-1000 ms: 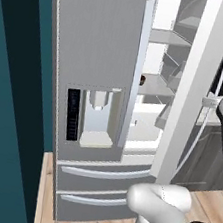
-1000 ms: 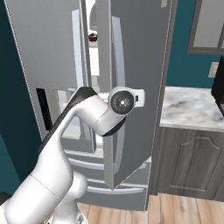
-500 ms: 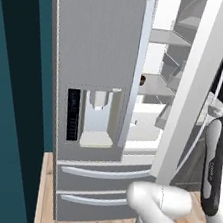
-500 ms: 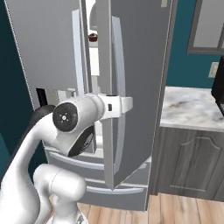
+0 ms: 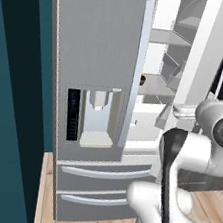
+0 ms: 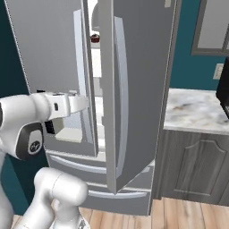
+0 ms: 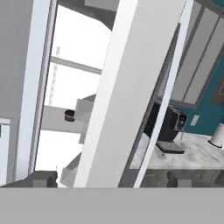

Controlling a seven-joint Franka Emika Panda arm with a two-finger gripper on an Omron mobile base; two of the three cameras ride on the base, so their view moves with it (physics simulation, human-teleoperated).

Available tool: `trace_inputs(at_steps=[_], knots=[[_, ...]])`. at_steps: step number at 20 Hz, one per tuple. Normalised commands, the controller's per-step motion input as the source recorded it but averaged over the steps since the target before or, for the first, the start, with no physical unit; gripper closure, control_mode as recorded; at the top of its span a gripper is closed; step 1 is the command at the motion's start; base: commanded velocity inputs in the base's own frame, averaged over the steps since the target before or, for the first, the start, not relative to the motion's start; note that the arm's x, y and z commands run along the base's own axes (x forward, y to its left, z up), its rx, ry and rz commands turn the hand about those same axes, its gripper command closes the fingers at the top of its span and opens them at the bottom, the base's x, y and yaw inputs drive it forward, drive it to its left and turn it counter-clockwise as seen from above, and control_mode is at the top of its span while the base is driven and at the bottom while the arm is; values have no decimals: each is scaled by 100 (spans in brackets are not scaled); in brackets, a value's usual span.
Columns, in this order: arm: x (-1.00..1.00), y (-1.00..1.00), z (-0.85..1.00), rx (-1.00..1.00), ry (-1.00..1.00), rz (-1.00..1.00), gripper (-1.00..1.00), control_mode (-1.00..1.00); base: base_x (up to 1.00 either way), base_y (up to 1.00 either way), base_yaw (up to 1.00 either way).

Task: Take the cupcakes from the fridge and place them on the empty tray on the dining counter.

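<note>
The main risk is the narrow gap. The fridge has its right-hand door swung only partway out, so the arm must thread between that door's edge and the closed dispenser door. A wrist or elbow that clips either one could knock the door further shut or jam the reach.

One cupcake sits on a white shelf inside, at about 9 o'clock in the hand view, and as a small dark spot at 12 o'clock in the right base view. It is small and set back from the shelf lip, so a shallow approach may push it deeper or tip it. Whether more cupcakes lie behind it I cannot tell.

The claw is spread wide and carries nothing, well apart from the cupcake.

Around: a grey-veined worktop stands just beside the fridge at 3 o'clock, with a black coffee machine on it. Door bins jut into the opening and narrow it further.
</note>
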Motion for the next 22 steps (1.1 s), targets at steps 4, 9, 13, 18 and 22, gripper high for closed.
trace_inputs(at_steps=[4,9,13,18,22], knots=[[49,86,0,-8,8,-13,-100,-100,0,0,0],[68,56,-1,-3,5,-10,-100,-100,0,0,0],[69,19,-10,-1,1,-12,-100,-100,0,0,0],[64,6,-16,0,2,-12,-100,-100,0,0,0],[63,0,-20,0,0,-13,-100,-100,0,0,0]])
